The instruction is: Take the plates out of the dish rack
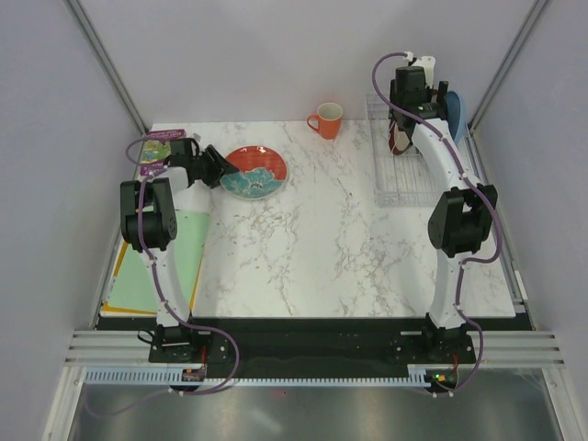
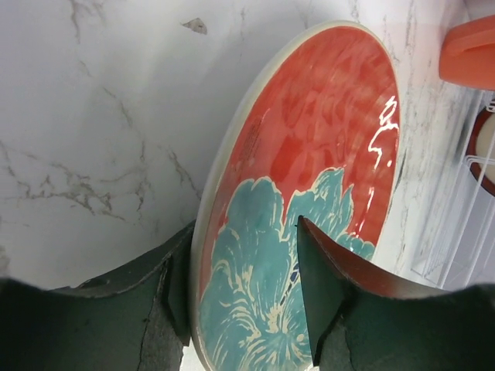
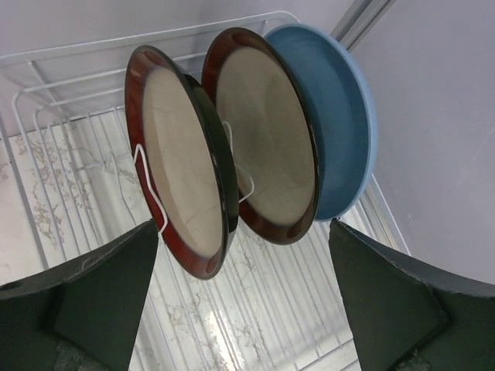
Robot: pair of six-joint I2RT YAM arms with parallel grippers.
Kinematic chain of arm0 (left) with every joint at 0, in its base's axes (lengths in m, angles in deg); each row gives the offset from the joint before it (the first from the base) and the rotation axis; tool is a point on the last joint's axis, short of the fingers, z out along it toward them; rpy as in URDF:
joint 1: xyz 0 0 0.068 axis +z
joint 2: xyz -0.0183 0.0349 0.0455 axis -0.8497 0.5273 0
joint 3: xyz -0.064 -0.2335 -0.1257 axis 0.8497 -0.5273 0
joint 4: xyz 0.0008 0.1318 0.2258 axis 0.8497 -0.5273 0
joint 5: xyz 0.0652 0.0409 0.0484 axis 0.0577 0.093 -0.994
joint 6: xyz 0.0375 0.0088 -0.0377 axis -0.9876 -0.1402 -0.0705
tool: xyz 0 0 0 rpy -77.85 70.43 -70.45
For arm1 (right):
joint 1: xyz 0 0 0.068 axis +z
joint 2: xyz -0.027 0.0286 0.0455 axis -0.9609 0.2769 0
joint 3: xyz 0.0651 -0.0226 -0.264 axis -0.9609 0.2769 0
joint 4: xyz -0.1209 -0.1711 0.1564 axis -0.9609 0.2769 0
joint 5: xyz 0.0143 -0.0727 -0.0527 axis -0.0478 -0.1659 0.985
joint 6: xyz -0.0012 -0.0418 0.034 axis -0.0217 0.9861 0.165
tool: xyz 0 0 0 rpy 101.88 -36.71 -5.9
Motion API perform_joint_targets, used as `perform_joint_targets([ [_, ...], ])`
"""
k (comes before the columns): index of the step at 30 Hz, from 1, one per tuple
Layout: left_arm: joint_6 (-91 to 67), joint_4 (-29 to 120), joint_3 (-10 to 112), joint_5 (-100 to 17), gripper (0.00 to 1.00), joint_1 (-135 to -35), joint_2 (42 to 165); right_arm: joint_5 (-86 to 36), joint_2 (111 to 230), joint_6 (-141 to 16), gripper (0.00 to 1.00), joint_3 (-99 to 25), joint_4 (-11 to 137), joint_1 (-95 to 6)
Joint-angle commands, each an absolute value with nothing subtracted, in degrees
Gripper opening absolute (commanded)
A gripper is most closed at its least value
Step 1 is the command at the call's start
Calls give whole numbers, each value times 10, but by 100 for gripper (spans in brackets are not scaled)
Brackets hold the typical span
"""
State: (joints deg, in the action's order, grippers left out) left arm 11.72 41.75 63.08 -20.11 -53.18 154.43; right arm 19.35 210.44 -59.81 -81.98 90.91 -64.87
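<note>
Top external: marble table [image 1: 322, 248], grey walls [image 1: 276, 55]; orange mug [image 1: 325, 119] far centre. Left gripper [image 2: 244, 228] around rim of red patterned plate [image 2: 309, 147]; right gripper [image 3: 244, 224] released, facing dish rack [image 1: 404, 179] plates [image 3: 186, 162].

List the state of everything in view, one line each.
Red plate, flat on table, rim inside left claw.
Front cream plate, upright in rack.
Second cream plate, upright in rack.
Blue plate, upright in rack.
Rack, holding three plates.
Mug, upright.
Left claw, around red plate's rim; grip unclear.
Right claw, open.
</note>
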Motion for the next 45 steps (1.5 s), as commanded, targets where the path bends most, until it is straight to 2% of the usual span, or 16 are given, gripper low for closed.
perform_joint_targets([
  [1,75,334,651,-280,59,-527,1532,222,2139,-566,98,-876,903,-653],
  [9,65,322,587,-360,59,-527,1467,186,2211,-571,98,-930,890,-670],
  [17,56,318,555,-375,58,-528,1419,182,2262,-565,98,-968,870,-681],
  [18,56,318,549,-377,58,-531,1405,183,2270,-563,90,-972,868,-681],
  [23,54,322,516,-365,58,-540,1366,182,2281,-561,76,-980,860,-682],
  [24,53,323,514,-356,58,-542,1360,181,2281,-561,62,-980,858,-682],
  [26,52,323,506,-350,58,-546,1340,175,2279,-561,46,-979,854,-683],
  [28,51,323,503,-342,58,-549,1321,169,2275,-561,35,-977,853,-682],
  [29,52,323,499,-340,58,-552,1314,174,2268,-546,6,-972,847,-679],
  [30,52,323,498,-338,58,-556,1308,181,2265,-540,0,-968,842,-678],
  [34,53,323,487,-333,57,-571,1285,203,2243,-500,0,-942,808,-659],
  [42,50,319,467,-342,57,-611,1249,397,2214,-397,0,-907,706,-619],
  [45,48,316,462,-339,58,-614,1237,409,2184,-386,0,-877,673,-614],
])
